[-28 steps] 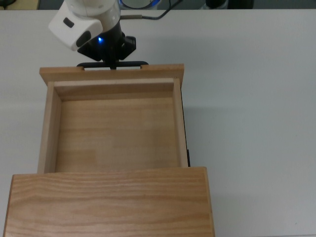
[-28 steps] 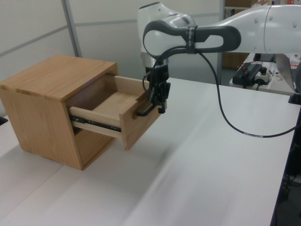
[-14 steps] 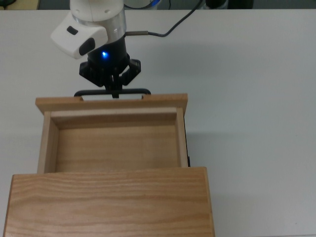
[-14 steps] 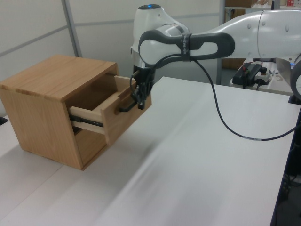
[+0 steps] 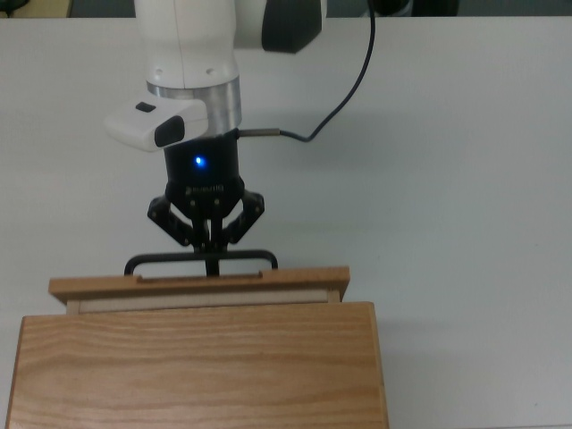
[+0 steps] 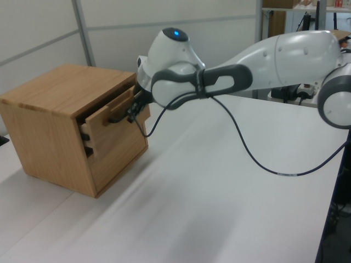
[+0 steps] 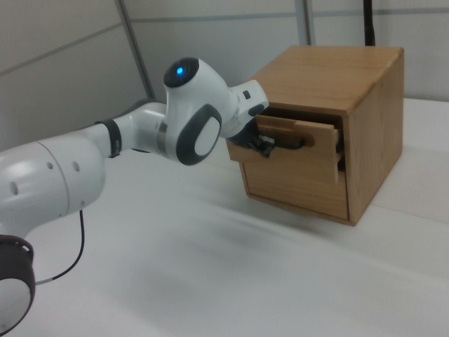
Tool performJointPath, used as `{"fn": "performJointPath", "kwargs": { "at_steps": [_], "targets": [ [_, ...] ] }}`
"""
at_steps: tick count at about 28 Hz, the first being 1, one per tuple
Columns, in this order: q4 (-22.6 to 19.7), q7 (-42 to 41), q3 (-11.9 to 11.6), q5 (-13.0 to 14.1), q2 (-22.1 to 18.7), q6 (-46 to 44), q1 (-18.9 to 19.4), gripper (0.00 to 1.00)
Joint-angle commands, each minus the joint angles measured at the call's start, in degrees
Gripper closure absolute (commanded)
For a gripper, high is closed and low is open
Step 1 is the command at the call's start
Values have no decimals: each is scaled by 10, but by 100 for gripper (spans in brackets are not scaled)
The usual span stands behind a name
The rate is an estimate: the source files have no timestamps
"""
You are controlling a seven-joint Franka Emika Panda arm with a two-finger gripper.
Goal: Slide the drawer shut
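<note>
My gripper (image 5: 212,259) is shut and up against the handle (image 5: 200,261) of the drawer (image 5: 197,288), which pokes slightly from the cabinet (image 5: 197,366); white table (image 5: 447,223) all around.

light wood drawer (image 5: 197,285), blk handle (image 5: 200,259), blk hand (image 5: 211,255), white arm (image 5: 191,54)

Lab: white table (image 6: 219,181), partition walls (image 6: 44,33) (bench clutter behind).

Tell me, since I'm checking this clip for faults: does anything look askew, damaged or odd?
Nothing stands out. The drawer sits square in the cabinet, slightly open, with the gripper on its handle.
</note>
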State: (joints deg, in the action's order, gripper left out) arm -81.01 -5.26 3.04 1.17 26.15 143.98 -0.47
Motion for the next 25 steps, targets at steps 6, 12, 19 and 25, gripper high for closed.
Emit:
{"fn": "performJointPath", "kwargs": {
  "at_steps": [6, 12, 19, 25],
  "targets": [
    [4, 7, -2, -6, 47, 189, 6, 100],
    [4, 11, -1, -3, 45, 189, 7, 100],
    [1, 10, -1, -4, 13, 119, 6, 100],
    [3, 13, -1, -1, -52, -67, 6, 100]
  ]
}}
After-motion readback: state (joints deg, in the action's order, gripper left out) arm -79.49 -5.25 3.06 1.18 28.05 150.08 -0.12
